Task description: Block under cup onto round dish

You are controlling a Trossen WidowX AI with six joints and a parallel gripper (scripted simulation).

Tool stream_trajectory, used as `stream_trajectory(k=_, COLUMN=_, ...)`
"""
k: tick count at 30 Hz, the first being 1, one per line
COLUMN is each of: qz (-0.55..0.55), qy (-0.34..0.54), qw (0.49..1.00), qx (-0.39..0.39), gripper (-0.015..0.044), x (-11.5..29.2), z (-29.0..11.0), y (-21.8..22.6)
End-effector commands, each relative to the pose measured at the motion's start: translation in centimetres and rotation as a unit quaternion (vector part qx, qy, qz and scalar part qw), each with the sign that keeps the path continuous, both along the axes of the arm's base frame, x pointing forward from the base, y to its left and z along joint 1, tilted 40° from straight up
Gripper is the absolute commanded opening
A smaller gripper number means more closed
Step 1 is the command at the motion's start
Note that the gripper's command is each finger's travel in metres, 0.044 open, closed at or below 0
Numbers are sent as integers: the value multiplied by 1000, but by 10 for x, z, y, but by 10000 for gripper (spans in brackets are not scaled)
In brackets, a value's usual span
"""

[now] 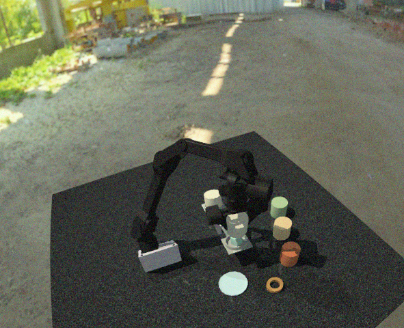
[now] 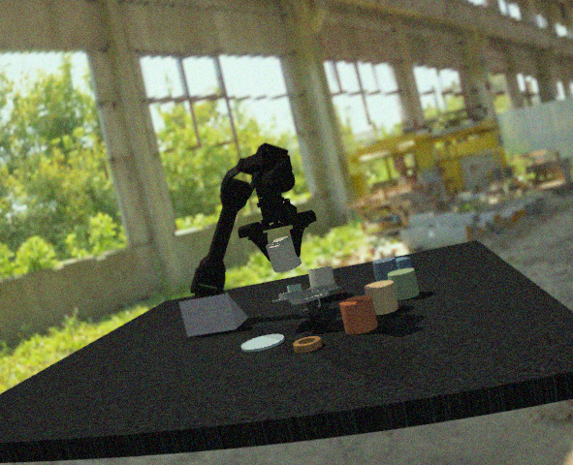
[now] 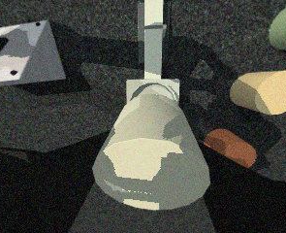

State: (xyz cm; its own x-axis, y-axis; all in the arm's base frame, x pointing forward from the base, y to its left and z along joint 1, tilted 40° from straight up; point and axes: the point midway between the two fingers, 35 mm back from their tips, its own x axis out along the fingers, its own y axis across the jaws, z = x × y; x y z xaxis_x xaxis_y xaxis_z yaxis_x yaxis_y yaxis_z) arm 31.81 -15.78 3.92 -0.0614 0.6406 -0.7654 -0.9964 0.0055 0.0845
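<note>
No readable text, label, brand, number or sign appears on anything in these views; every visible face is plain and unmarked.

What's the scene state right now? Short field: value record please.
gripper: shut on cup, held tilted in the air above the balance
other cup: upright on the balance's far end
block: teal, uncovered on the balance's near pad
dish: pale round, nothing on it, no cup above it
ring: flat beside the dish
cylinders: green, tan, orange, standing in a row
task stage: cup lifted, block not yet moved
</note>
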Motion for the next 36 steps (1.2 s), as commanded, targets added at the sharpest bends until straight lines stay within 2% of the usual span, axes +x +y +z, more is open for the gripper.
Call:
stream_trajectory(k=1, qz=1, qy=-2, qw=1000, qx=-3, gripper=0, x=-5, z=-8, y=-8)
stream_trajectory(k=18, qz=16, qy=-10, qw=1000, qx=-15, gripper=0, x=-88, z=-107, y=-69)
stream_trajectory(k=30, qz=27, qy=-14, qw=999, qx=-12, gripper=0, x=-153, z=-163, y=-83)
stream_trajectory(k=36, qz=29, qy=-15, qw=999, qx=-12, gripper=0, x=-156, z=-170, y=-80)
